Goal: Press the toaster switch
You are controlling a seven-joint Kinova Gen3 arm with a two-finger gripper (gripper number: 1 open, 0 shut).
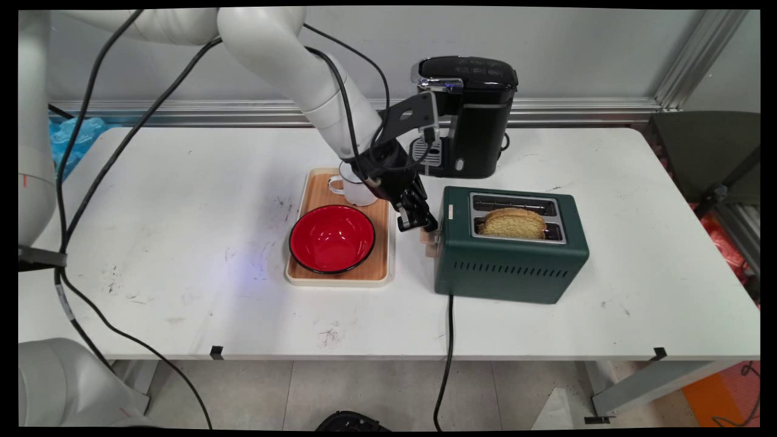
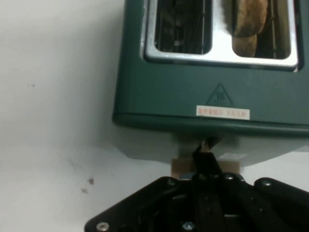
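A dark green two-slot toaster stands right of the table's middle, with a slice of toast standing up in its nearer slot. My gripper is shut, its tips right above the pale wooden lever on the toaster's left end. In the hand view the closed fingers meet at the lever, just below the toaster's end wall and its warning label. The toast shows in the right slot, and the left slot is empty.
A wooden tray left of the toaster carries a red bowl and a white mug, partly hidden by the arm. A black coffee machine stands behind. The toaster's black cord hangs over the table's front edge.
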